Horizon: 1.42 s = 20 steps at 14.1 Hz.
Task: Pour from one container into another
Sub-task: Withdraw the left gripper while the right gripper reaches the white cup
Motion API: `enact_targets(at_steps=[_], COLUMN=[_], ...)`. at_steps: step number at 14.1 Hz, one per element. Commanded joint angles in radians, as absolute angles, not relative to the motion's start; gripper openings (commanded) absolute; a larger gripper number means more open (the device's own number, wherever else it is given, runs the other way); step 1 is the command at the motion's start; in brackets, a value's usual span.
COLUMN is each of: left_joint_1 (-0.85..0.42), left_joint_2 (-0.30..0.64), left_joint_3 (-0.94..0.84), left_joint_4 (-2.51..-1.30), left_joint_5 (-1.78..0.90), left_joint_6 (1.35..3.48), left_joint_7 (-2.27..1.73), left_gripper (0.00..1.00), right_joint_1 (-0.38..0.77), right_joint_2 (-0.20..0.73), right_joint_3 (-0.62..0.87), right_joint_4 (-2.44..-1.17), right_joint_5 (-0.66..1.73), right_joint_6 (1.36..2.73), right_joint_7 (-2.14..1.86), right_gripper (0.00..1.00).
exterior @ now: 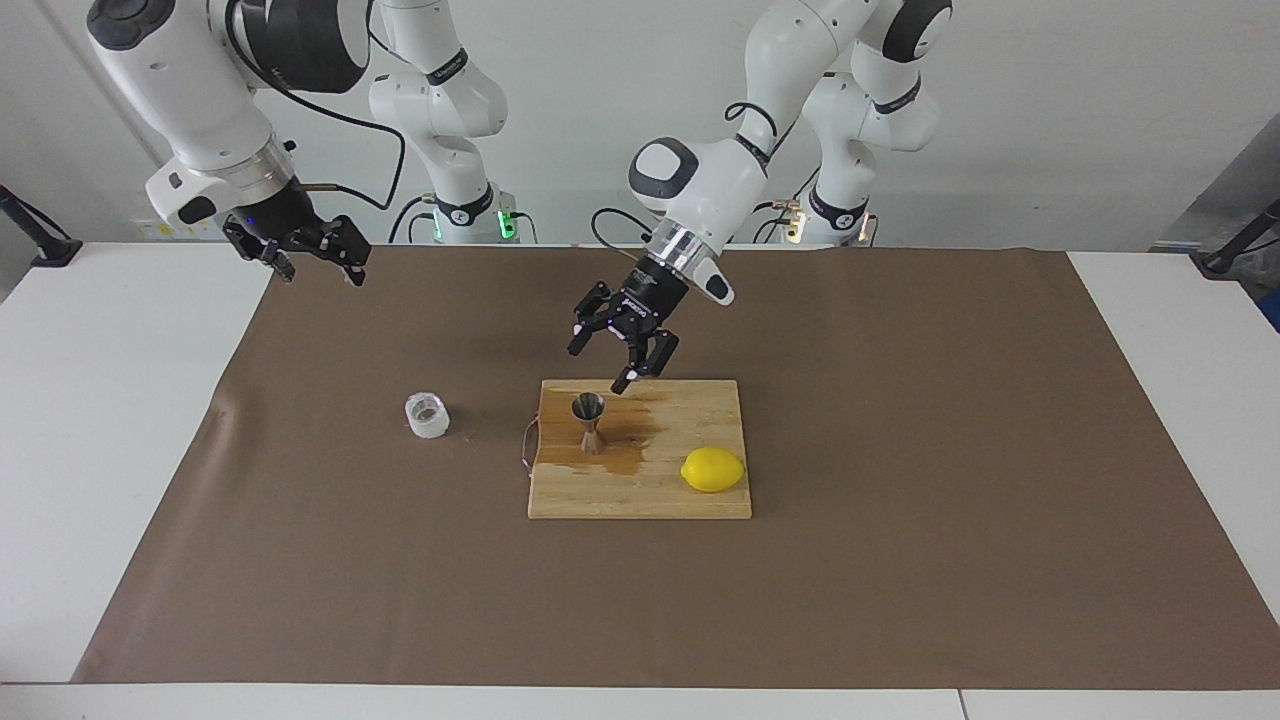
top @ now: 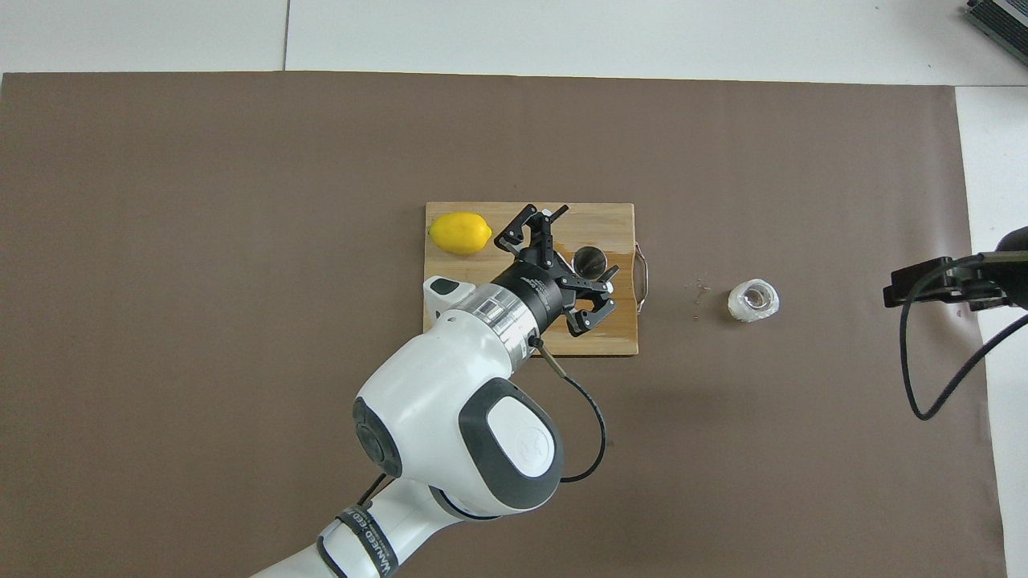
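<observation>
Left gripper (exterior: 613,352): raised over the middle of the cutting board, fingers spread wide, nothing between them; it hangs above the jigger without touching it.
Right gripper (exterior: 312,255): up in the air over the right arm's end of the surface, above the brown mat's edge, jaws apart and empty; this arm waits.
Jigger (exterior: 588,422): upright on the cutting board (exterior: 700,495), at the board's end toward the right arm (its open mouth faces up, seen as a dark ring from overhead (top: 589,261)).
Clear cup (exterior: 427,415): upright on the brown mat (exterior: 900,560), beside the board toward the right arm's end, well apart from both grippers.
Wet patch (exterior: 625,455): a darker stain on the board around and beside the jigger's foot.
Lemon (exterior: 713,469): lying on the board at its end toward the left arm, farther from the robots than the jigger.
Surface (exterior: 130,400): white, the brown mat covering most of it.
</observation>
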<state>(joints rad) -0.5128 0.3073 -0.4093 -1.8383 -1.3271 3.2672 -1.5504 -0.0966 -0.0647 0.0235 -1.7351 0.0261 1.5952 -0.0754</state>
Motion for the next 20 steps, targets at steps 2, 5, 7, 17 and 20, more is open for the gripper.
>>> enact_targets(at_steps=[2, 5, 7, 17, 20], left_joint_1=[-0.390, -0.316, -0.247, -0.075, -0.074], left_joint_2=[0.229, 0.219, 0.212, 0.181, 0.178], left_joint_3=[-0.403, -0.403, -0.402, -0.397, -0.376], left_joint_4=[-1.893, -1.898, -1.902, -1.882, -1.839], left_joint_5=[-1.315, -1.235, -1.059, -0.245, -0.034], left_joint_6=[3.079, 2.987, 2.872, 2.455, 2.332], left_joint_7=[-1.424, -1.359, -1.359, -1.358, -1.312], left_gripper=[1.00, 1.00, 1.00, 1.00, 1.00], right_joint_1=[-0.113, -0.117, -0.132, -0.317, -0.266], right_joint_2=[-0.077, -0.080, -0.092, 0.052, 0.110], right_joint_3=[0.026, 0.026, 0.022, 0.021, 0.023], right_joint_4=[-1.750, -1.773, -1.828, -1.980, -1.997], right_joint_5=[0.049, 0.049, 0.049, 0.338, 0.440], right_joint_6=[1.605, 1.635, 1.710, 1.894, 1.991], right_joint_7=[-0.341, -0.555, -0.751, -1.596, -1.626], right_gripper=[1.00, 1.00, 1.00, 1.00, 1.00])
